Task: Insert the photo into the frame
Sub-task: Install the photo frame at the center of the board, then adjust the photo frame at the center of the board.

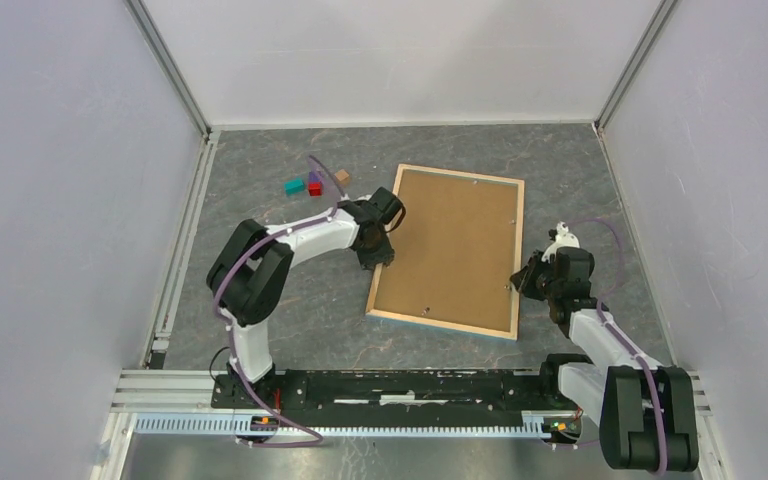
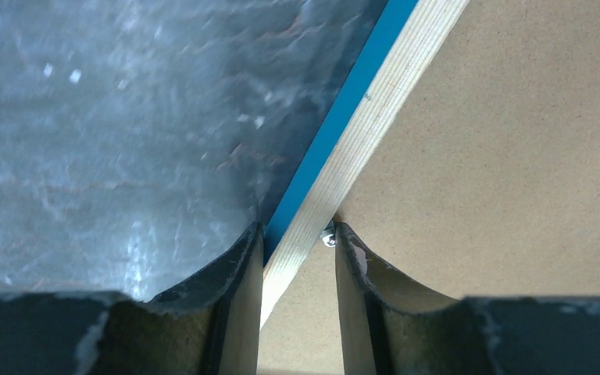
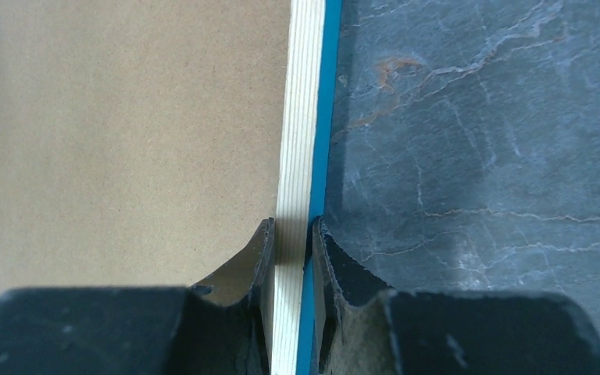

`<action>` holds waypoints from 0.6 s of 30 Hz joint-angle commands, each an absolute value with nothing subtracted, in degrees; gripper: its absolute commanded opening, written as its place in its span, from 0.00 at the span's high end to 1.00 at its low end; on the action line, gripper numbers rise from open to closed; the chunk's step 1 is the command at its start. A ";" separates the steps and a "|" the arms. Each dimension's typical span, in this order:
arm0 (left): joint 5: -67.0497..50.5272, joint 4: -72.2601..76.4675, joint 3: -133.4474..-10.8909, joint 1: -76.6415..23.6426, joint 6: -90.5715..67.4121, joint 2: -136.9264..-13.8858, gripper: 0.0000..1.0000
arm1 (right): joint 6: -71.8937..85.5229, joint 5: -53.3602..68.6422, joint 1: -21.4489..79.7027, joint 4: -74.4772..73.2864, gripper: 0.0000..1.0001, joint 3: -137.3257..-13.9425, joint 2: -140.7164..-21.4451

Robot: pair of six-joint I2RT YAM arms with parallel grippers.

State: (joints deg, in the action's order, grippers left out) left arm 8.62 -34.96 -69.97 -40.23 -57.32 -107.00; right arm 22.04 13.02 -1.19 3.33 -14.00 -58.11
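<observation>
Right gripper (image 3: 291,234) first, since its dark fingers (image 3: 242,281) sit closest to the lens at the bottom of the right wrist view. They are pressed in on the frame (image 3: 301,117), one finger on the pale wood back strip and the other against the blue edge.

Left gripper (image 2: 297,234) shows the same grip at the bottom of its wrist view, pinching the frame's rail. The rail runs diagonally toward the upper right between the two tips; the blue edge touches the left tip and the wood meets the right one. I note a small shiny metal tab (image 2: 329,239) just beside that right tip, on the board side.

Frame position, overhead view: centre of the picture, lying back-up and slightly rotated. Its wood rim surrounds a brown backing board (image 1: 450,245) that fills it. The left gripper holds the left long side, a little below midway. The right gripper holds the right long side, toward the lower corner. I cannot tell whether the frame rests flat or is raised off the table (image 1: 290,320).

Outward: the table is grey and marbled. A teal block (image 1: 293,186), a red block (image 1: 315,189) and a tan block (image 1: 342,176) cluster left of the frame's upper left corner, apart from it.
</observation>
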 commanded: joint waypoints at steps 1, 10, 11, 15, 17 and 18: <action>7.72 -26.78 -77.60 -40.63 -50.12 -117.21 0.98 | 23.66 22.83 0.55 -4.20 1.00 -9.90 -55.09; 15.04 -41.22 -98.34 -37.70 -36.74 -122.56 0.72 | 21.85 18.00 6.45 -12.34 0.58 -10.72 -42.24; 15.85 -41.23 -97.10 -37.25 -35.35 -120.52 0.50 | 20.83 16.49 6.46 -13.85 0.50 -12.64 -42.70; 16.21 -38.55 -87.85 -35.99 -31.13 -109.96 0.10 | 19.41 12.57 6.50 -15.02 0.38 -18.74 -45.22; 14.68 -37.64 -83.75 -35.95 -30.42 -104.18 0.04 | 17.45 9.42 6.50 -15.33 0.29 -22.58 -47.18; 13.23 -37.30 -81.31 -36.06 -30.57 -101.22 0.02 | 16.24 7.56 6.48 -15.39 0.24 -25.33 -48.81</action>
